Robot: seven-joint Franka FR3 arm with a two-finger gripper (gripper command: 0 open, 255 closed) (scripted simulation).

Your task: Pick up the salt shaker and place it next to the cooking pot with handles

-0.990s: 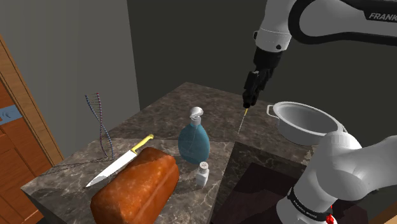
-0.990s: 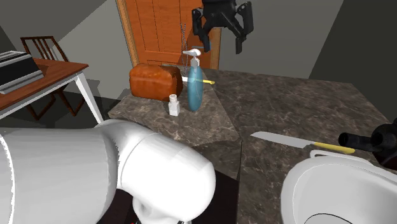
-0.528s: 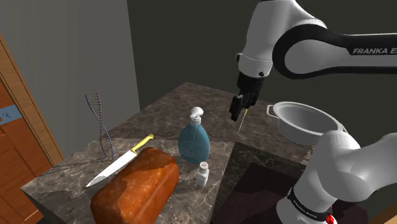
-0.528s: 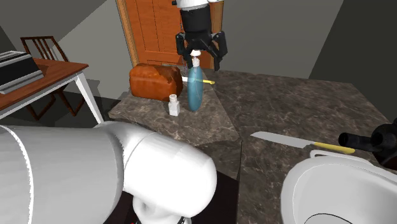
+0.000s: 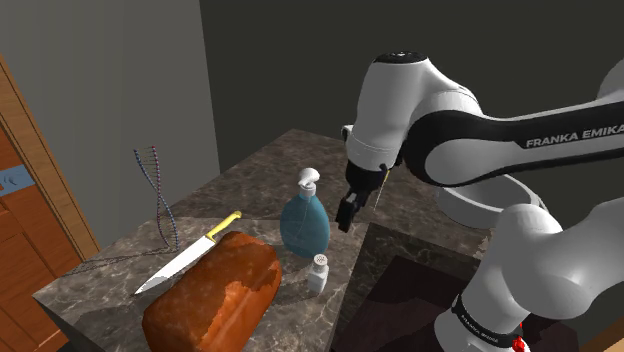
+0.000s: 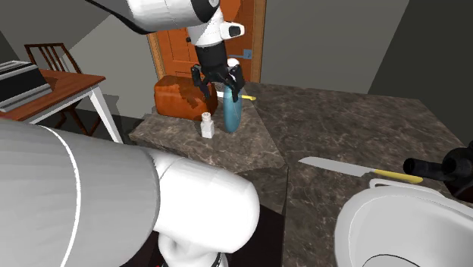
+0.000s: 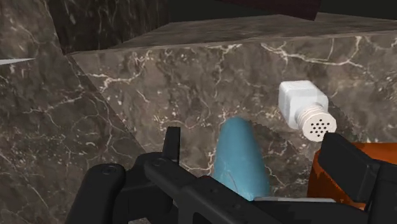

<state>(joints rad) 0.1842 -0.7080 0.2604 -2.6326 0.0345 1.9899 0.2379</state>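
The salt shaker (image 5: 318,272) is a small white bottle with a perforated cap, standing near the marble counter's front edge beside a blue spray bottle (image 5: 304,222). It also stands out in the second exterior view (image 6: 206,125) and the wrist view (image 7: 304,108). My black gripper (image 5: 345,213) hangs open just above the spray bottle (image 6: 232,110), a little up and aside from the shaker, holding nothing. In the second exterior view the gripper (image 6: 216,82) has its fingers spread. The white cooking pot (image 6: 402,227) sits at the counter's other end, partly behind my arm in the shoulder view (image 5: 480,205).
A brown bread loaf (image 5: 215,295) lies close to the shaker. A yellow-handled knife (image 5: 190,255) and a wire helix model (image 5: 155,195) lie beyond it. Another knife (image 6: 349,168) rests near the pot. A wooden door (image 6: 178,38) and a side table (image 6: 53,91) stand off the counter.
The arm swung away from the pot side and came down toward the spray bottle and shaker. The fingers stayed open and nothing on the counter moved.
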